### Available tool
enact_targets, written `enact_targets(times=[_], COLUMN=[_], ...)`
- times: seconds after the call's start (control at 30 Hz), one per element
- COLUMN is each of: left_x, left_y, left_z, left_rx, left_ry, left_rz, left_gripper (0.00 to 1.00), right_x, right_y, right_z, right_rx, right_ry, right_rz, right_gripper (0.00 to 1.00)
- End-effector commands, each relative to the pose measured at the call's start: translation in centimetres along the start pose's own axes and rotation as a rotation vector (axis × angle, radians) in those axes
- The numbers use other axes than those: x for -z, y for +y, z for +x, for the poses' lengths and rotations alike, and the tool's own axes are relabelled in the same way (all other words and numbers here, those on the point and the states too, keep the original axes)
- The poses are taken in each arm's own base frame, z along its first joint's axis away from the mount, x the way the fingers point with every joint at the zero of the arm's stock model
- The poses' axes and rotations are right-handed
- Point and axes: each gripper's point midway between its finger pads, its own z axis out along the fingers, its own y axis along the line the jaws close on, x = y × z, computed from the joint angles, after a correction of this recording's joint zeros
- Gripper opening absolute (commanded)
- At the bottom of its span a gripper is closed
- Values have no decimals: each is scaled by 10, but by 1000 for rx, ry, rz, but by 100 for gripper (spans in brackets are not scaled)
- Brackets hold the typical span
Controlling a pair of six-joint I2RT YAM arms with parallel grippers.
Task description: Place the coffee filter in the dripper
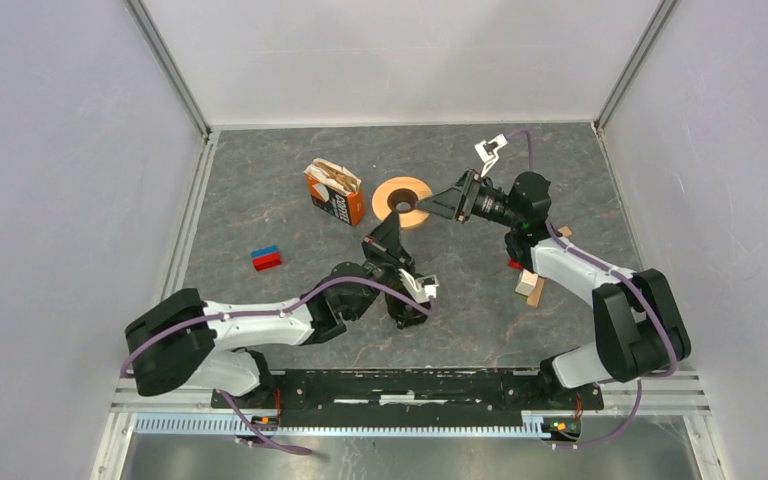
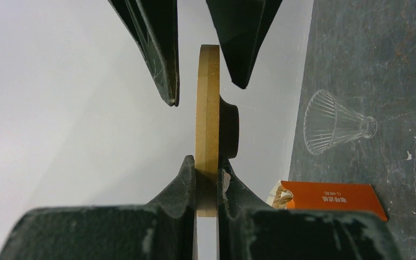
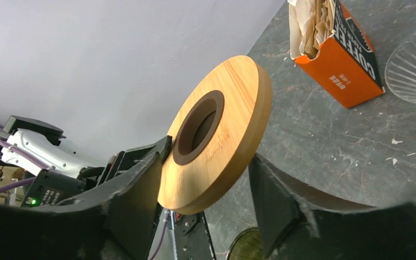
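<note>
Tan wood sits clenched in the left gripper (image 2: pixel 206 165): its two fingers press the flat faces of the wooden ring (image 3: pixel 233 108) near the rim and hold it on edge, off the table (image 3: pixel 330 151). A dark inner sleeve (image 2: pixel 228 130) lines the ring's hole and stands out from one face. The right gripper (image 3: pixel 210 154) meets the ring from the opposite side. Its jaws are spread and straddle the rim, one finger at each face. A clear gap shows at one face; whether the other finger touches cannot be told.

Past the ring from the right gripper stands an orange box (image 3: pixel 341 70) on the table, its top torn open, with brown paper filters (image 3: pixel 311 27) sticking out of it. Beside the box, on the side toward the right gripper, the ribbed glass cone (image 2: pixel 330 127) stands upright on the table, apart from the ring and from the box. No filter is in it.
</note>
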Motion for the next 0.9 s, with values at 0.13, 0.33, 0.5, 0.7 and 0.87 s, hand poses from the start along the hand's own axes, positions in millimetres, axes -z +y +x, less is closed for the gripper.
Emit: enact_targets(times=[0.13, 0.33, 0.5, 0.7, 0.87], left_x=[1, 4, 7, 17, 13], left_y=[16, 11, 5, -24, -19], left_z=[-11, -11, -8, -1, 15], left_rx=[-54, -62, 0, 123, 424], left_ry=[-40, -47, -43, -24, 102], left_rz=[-90, -78, -38, 77, 177], left_gripper=[2, 2, 32, 96, 100], right_x=[-5, -4, 3, 42, 60], right_y=[13, 12, 0, -24, -26], right_z=[-3, -4, -9, -37, -23], right_rx=[13, 14, 28, 103, 188], right_ry=[-7, -9, -41, -160, -117], right_rz=[-58, -52, 2, 130, 160], right_gripper=[39, 9, 0, 0, 0])
